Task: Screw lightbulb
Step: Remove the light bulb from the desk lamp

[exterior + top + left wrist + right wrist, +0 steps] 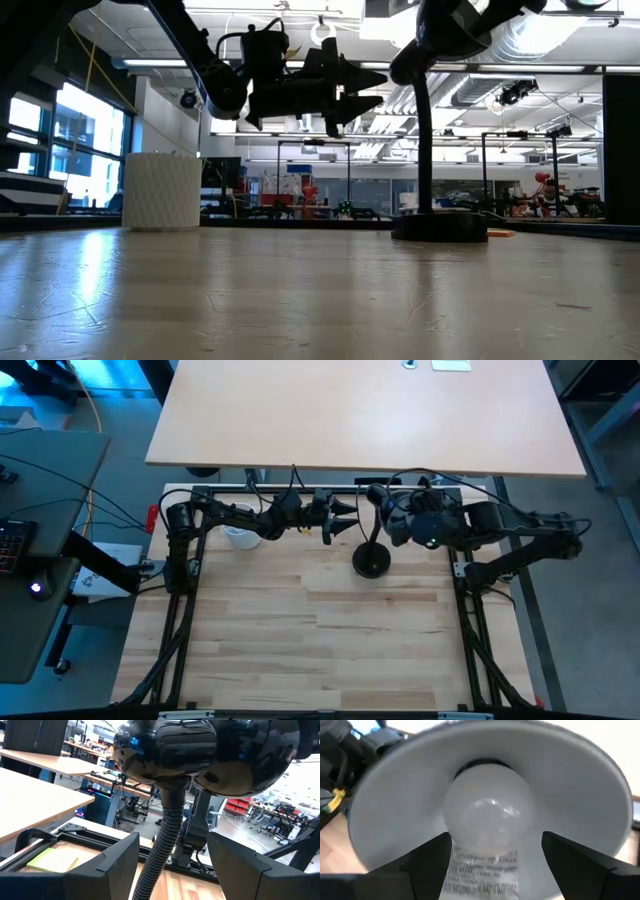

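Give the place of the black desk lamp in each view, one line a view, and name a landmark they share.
High view: desk lamp, round base right of centre at the table's far edge.
Low view: base and upright neck right of centre.
Left wrist view: glossy shade and ribbed neck ahead, filling the middle.
Right wrist view: inside of the shade, around the lightbulb.
Shared landmark: the lamp's shade.

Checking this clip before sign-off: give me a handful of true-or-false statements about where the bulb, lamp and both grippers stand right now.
1. The small white frosted lightbulb sits inside the lamp's white-lined shade. True.
2. The right gripper is clamped shut on the lightbulb. False: its fingers stand open on either side of it.
3. The black desk lamp's round base stands on the wooden table. True.
4. The left gripper is shut on the lamp's ribbed neck. False: its fingers are open, with the neck ahead of them.
5. The white ribbed cup lies tipped over. False: it stands upright.
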